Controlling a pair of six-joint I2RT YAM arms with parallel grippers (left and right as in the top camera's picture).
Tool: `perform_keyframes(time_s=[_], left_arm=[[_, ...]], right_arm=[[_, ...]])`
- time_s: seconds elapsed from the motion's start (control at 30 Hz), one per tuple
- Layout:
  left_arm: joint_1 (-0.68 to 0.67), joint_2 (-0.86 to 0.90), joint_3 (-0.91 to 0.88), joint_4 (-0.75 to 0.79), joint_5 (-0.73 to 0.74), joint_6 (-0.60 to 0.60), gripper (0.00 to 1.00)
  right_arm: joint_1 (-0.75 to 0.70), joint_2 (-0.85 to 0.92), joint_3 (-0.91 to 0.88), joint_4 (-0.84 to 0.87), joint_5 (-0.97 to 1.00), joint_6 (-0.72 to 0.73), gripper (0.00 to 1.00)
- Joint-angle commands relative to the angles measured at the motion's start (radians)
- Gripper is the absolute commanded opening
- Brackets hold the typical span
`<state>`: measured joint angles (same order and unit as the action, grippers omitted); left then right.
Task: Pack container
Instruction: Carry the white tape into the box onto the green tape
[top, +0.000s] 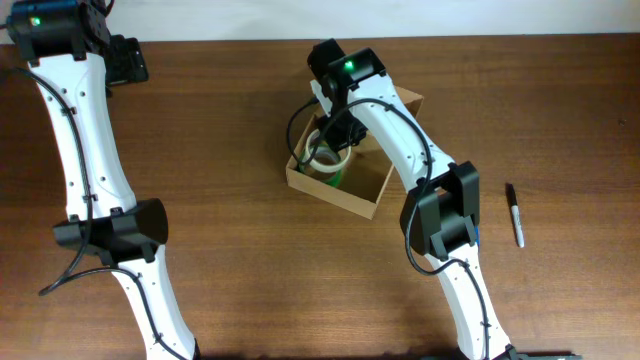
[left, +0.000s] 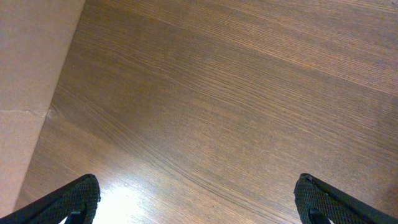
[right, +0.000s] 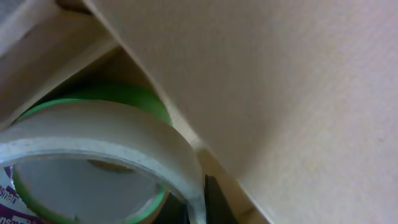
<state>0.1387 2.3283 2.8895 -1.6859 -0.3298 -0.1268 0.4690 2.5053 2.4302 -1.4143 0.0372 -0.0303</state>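
Note:
The tan cardboard container (top: 325, 193) sits open at the table's centre. My right gripper (top: 335, 135) reaches down into it and is shut on the wall of a cream tape roll (top: 325, 158). A green tape roll (top: 333, 178) lies under it in the box's left end. In the right wrist view my fingers (right: 199, 205) pinch the cream roll (right: 112, 134), the green roll (right: 118, 96) shows behind it, and the box wall (right: 280, 93) is close by. My left gripper (top: 135, 60) is open and empty at the far left.
A black marker (top: 515, 215) lies on the table right of the box. The left wrist view shows bare wood between the open fingers (left: 199, 202) and a pale surface (left: 25, 74) at its left edge.

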Motion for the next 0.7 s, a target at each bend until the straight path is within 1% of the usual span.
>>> perform_keyframes(time_s=[0.0, 0.1, 0.13, 0.17, 0.2, 0.33, 0.43, 0.5, 0.67], left_arm=[[0.002, -0.006, 0.004, -0.001, 0.000, 0.009, 1.00], [0.002, -0.006, 0.004, -0.001, 0.001, 0.009, 1.00], [0.002, -0.006, 0.004, -0.001, 0.000, 0.009, 1.00], [0.002, -0.006, 0.004, -0.001, 0.000, 0.009, 1.00], [0.002, -0.006, 0.004, -0.001, 0.000, 0.009, 1.00], [0.002, -0.006, 0.004, -0.001, 0.000, 0.009, 1.00], [0.002, -0.006, 0.004, -0.001, 0.000, 0.009, 1.00], [0.002, -0.006, 0.004, -0.001, 0.000, 0.009, 1.00], [0.002, -0.006, 0.004, -0.001, 0.000, 0.009, 1.00]], right_arm=[[-0.005, 0.011, -0.028, 0.026, 0.001, 0.005, 0.04], [-0.005, 0.011, -0.045, 0.057, 0.001, 0.005, 0.05], [-0.005, 0.011, -0.045, 0.062, 0.001, 0.005, 0.13], [-0.005, 0.011, -0.045, 0.066, 0.002, 0.005, 0.26], [-0.005, 0.011, -0.045, 0.069, 0.001, 0.005, 0.32], [-0.005, 0.011, -0.035, 0.065, 0.002, 0.005, 0.33], [-0.005, 0.005, 0.005, 0.045, 0.002, 0.005, 0.33], [-0.004, -0.006, 0.055, 0.019, 0.002, 0.005, 0.33], [-0.004, -0.080, 0.283, -0.087, 0.035, 0.005, 0.36]])
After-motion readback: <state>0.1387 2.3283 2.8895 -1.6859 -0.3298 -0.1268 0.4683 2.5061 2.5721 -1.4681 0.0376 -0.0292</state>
